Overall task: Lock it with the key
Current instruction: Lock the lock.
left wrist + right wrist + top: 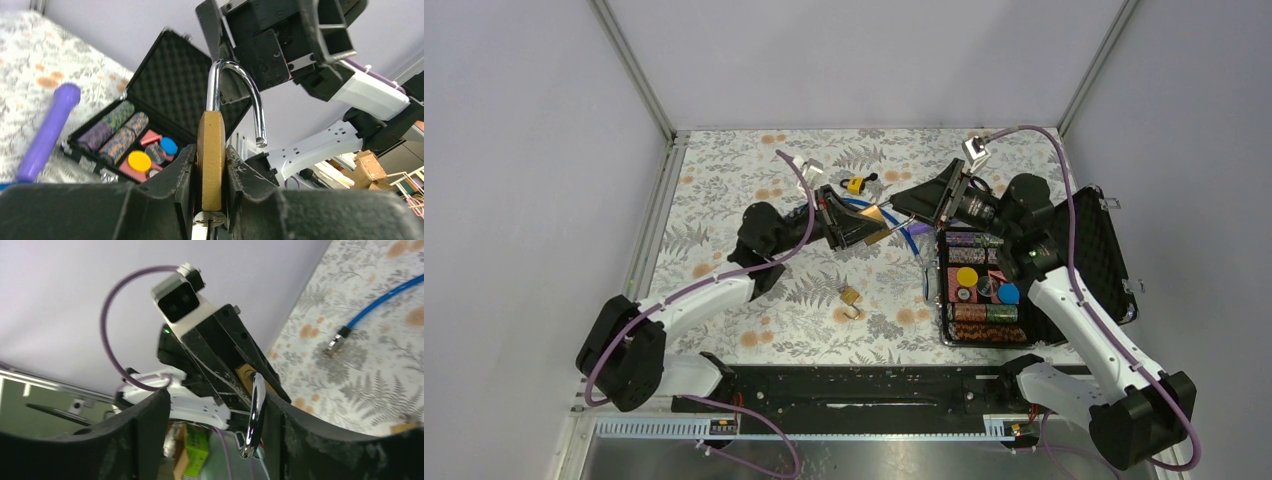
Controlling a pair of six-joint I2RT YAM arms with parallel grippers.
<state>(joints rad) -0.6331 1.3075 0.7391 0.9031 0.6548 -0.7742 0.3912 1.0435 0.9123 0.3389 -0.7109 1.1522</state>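
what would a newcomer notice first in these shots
The brass padlock stands out, clamped in the left gripper above mid-table, its shackle open. The right gripper faces it, open, with the shackle between its fingers. At the right side of the table lies an open black case holding colourful poker chips.

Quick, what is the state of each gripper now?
Left gripper: closed on the brass padlock with open silver shackle.
Right gripper: open, fingers on either side of the shackle.
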